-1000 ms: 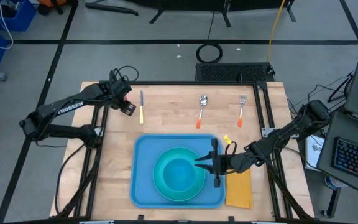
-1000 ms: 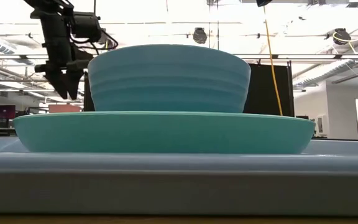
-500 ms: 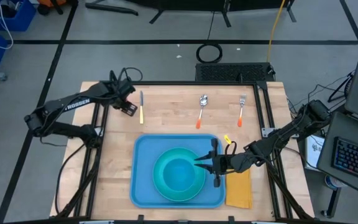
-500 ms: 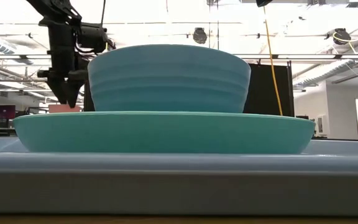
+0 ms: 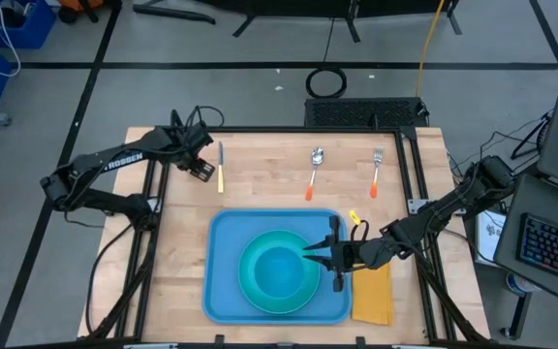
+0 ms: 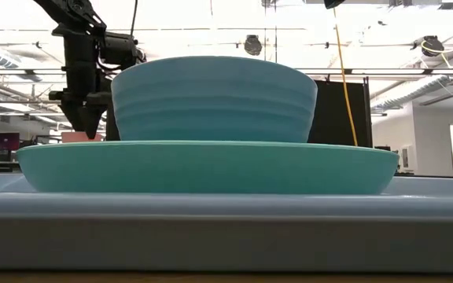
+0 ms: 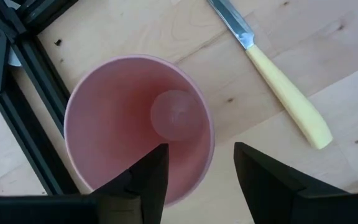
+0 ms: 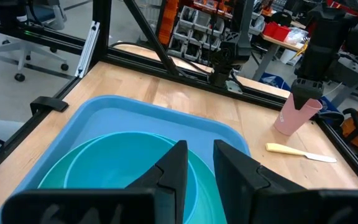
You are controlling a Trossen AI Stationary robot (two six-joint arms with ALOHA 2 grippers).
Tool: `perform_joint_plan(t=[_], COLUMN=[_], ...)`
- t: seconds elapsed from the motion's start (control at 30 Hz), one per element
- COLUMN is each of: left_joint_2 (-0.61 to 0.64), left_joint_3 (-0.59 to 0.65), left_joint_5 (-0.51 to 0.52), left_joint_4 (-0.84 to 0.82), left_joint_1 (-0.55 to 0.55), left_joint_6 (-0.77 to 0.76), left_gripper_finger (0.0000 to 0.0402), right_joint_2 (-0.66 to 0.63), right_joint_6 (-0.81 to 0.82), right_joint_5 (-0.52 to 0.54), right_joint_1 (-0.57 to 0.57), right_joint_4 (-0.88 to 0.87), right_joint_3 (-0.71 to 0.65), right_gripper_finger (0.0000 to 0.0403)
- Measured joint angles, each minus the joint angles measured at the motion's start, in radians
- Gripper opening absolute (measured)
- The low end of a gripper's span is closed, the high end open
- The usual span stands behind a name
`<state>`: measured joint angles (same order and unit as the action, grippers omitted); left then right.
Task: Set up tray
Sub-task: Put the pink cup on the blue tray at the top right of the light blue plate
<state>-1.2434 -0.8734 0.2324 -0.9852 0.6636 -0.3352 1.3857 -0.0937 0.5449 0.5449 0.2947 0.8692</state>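
The light-blue tray (image 5: pixel 277 266) lies flat on the wooden table (image 5: pixel 260 184), at the near middle of the top, its long sides running left to right. A round turquoise plate (image 5: pixel 279 274) sits inside it, and a turquoise bowl (image 6: pixel 214 98) stands on the plate. A folded yellow-orange napkin (image 5: pixel 374 296) lies on the table just beside the tray's right edge.

The right gripper (image 5: pixel 334 254) hovers over the tray's right rim, pointing in toward the plate. Its fingers (image 8: pixel 173 171) stand a narrow gap apart with nothing between them.

Across the far half of the table lie a knife (image 5: pixel 221 166) with a pale yellow handle, a spoon (image 5: pixel 314 171) and a fork (image 5: pixel 377 171), both with orange handles, well apart from the tray.

The left gripper (image 5: pixel 198 160) is at the far left corner, just beside the knife. In the left wrist view its fingers (image 7: pixel 149 180) are partly open, one inside and one outside the rim of an upright pink cup (image 7: pixel 139 127). Whether the fingers are pressing the cup's wall cannot be told.
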Motion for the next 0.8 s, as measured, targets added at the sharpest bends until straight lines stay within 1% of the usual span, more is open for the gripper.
perform_joint_plan(t=[0.13,0.23,0.33,0.5,0.53,0.8], left_joint_2=[0.000,0.000,0.000,0.000,0.000,0.001], left_joint_3=[0.000,0.000,0.000,0.000,0.000,0.000], left_joint_5=[0.004,0.004,0.004,0.005,0.006,0.042], left_joint_4=[0.001,0.002,0.002,0.003,0.003,0.003], left_joint_1=[0.000,0.000,0.000,0.000,0.000,0.000], left_joint_6=[0.000,0.000,0.001,0.029,0.035,0.051], left_gripper_finger=[0.0181,0.0157,0.0114,0.0023,0.0013,0.0007], right_joint_2=[0.000,0.000,0.000,0.000,0.000,0.000], right_joint_6=[0.000,0.000,0.000,0.000,0.000,0.000], right_joint_5=[0.000,0.000,0.000,0.000,0.000,0.000], right_joint_1=[0.000,0.000,0.000,0.000,0.000,0.000], right_joint_4=[0.000,0.000,0.000,0.000,0.000,0.000], right_joint_3=[0.000,0.000,0.000,0.000,0.000,0.000], right_gripper_finger=[0.0070,0.0070,0.0070,0.0070,0.0070,0.0070])
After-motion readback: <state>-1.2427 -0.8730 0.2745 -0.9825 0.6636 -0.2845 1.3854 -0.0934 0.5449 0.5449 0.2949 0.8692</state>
